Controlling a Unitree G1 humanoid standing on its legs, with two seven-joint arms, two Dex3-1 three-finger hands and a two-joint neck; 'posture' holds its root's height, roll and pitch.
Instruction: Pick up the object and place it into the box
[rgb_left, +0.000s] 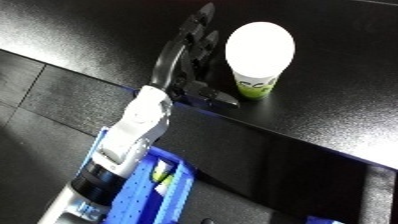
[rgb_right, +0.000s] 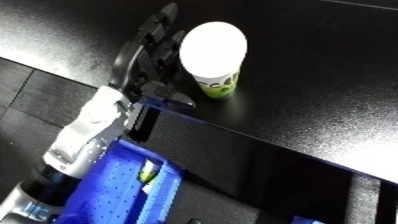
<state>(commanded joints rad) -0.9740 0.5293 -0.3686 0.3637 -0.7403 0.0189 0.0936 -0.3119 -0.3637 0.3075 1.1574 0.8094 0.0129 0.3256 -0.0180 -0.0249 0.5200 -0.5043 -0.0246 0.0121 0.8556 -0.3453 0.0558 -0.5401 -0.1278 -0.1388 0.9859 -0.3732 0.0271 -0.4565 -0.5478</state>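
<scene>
A white paper cup (rgb_left: 258, 48) with a green printed base stands upright on the black table (rgb_left: 342, 117). My left hand (rgb_left: 183, 66) lies just left of the cup, open. Its fingers (rgb_right: 158, 35) stretch straight along the cup's left side, close to it or touching. The thumb (rgb_left: 214, 97) reaches out in front of the cup's base. The white forearm (rgb_left: 133, 131) rises from the lower left. The blue bin (rgb_right: 111, 192) sits below the table edge at the lower left, partly hidden by the forearm. My right hand is out of sight.
A small green and white thing (rgb_right: 149, 173) lies inside the bin near its wall. The table's front edge (rgb_left: 266, 132) runs diagonally between the bin and the cup. Dark floor panels (rgb_left: 35, 95) lie at the left.
</scene>
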